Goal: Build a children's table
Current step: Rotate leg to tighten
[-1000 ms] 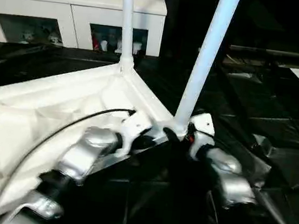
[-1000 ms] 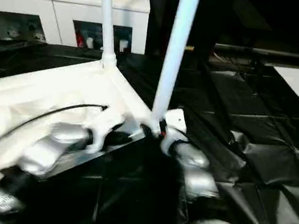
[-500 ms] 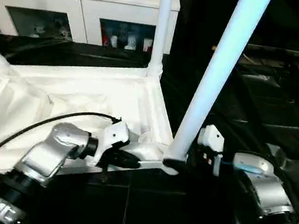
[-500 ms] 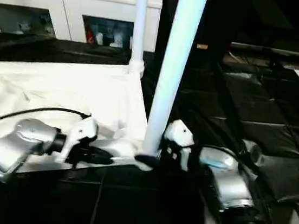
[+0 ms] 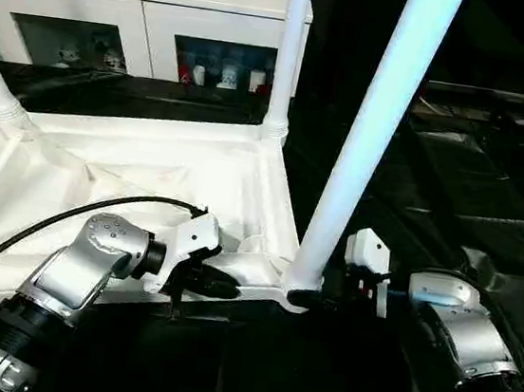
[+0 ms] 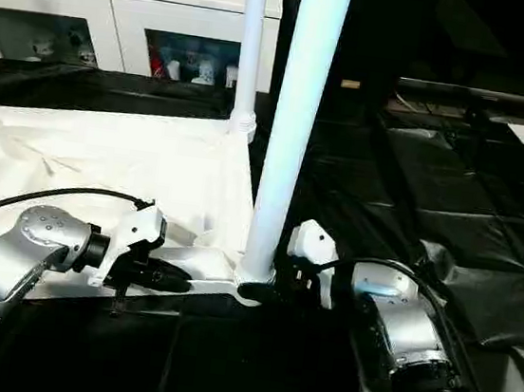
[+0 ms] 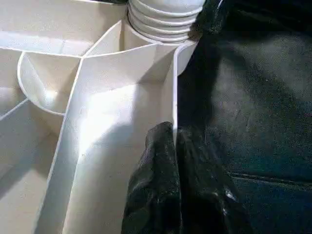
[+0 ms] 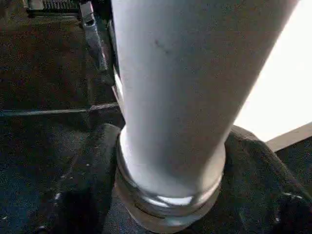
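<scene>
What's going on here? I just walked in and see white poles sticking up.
A humanoid robot is putting together a children's table. The white tabletop lies upside down on black sheeting, with three legs standing up from its corners in these views. The left hand is shut on the tabletop's near rim. The right hand has its fingers around the base of the nearest leg, where it sits in the corner socket. A white cabinet stands behind.

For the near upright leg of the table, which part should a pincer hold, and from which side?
Grip the near leg low, just above its ribbed collar by the corner socket of the tabletop. Come level from the outer right side, over the black floor covering: the leg stands upright, and the ribbed walls block the inner side.
</scene>
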Tool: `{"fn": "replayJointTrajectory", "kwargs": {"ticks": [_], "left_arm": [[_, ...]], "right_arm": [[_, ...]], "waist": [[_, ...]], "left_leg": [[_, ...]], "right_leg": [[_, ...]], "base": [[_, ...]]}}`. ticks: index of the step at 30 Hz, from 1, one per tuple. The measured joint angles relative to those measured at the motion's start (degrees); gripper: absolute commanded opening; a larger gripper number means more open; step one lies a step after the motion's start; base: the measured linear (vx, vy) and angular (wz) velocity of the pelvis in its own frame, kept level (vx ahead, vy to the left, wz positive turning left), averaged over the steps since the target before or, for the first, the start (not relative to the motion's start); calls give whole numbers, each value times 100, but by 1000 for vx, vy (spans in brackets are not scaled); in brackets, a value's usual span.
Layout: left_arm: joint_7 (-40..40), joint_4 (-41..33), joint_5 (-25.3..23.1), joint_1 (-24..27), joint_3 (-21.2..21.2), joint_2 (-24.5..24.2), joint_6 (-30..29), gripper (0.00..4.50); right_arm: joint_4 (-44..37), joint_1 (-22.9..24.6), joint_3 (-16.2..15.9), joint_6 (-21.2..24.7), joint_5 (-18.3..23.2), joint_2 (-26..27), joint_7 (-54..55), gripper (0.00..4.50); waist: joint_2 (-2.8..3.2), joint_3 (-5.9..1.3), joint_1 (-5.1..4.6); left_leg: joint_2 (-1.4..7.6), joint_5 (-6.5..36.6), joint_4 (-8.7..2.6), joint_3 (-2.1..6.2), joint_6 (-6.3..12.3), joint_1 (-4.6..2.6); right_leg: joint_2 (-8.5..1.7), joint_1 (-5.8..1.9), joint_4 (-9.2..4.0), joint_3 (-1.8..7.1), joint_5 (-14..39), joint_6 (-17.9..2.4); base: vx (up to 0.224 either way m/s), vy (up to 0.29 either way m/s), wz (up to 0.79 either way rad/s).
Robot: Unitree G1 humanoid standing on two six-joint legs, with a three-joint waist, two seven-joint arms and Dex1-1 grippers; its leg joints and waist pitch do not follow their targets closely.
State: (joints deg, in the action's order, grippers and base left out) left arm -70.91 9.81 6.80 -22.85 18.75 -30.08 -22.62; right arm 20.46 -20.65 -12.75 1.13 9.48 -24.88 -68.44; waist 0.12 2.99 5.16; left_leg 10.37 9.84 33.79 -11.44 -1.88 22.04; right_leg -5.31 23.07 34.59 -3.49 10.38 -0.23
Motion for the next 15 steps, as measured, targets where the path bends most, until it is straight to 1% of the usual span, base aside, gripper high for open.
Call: {"fn": "replayJointTrajectory", "kwargs": {"ticks": [4,11,12,15], "left_arm": [[-1,0,1,0,6,0,-2,0],[8,9,-2,0,4,-4,-10,0],[38,19,-4,0,-8,4,-9,0],[317,182,-41,-28,-152,155,60,0]], "right_arm": [[9,0,-1,-4,-4,0,-10,274],[51,0,9,-4,-3,54,42,269],[94,0,43,5,1,139,107,269],[331,0,309,145,90,557,630,269]], "waist": [[0,0,0],[-4,-3,-1],[-8,-5,-6],[-17,-5,-46]], "left_leg": [[0,0,2,0,0,-1],[1,0,8,1,0,-2],[1,0,8,1,0,-5],[2,-1,16,4,-2,-12]], "right_leg": [[0,1,6,0,0,0],[-1,1,12,0,1,1],[-1,1,16,0,1,1],[-1,5,36,1,1,1]], "base": [[0,0,0],[0,0,0],[0,0,0],[0,0,0]]}}
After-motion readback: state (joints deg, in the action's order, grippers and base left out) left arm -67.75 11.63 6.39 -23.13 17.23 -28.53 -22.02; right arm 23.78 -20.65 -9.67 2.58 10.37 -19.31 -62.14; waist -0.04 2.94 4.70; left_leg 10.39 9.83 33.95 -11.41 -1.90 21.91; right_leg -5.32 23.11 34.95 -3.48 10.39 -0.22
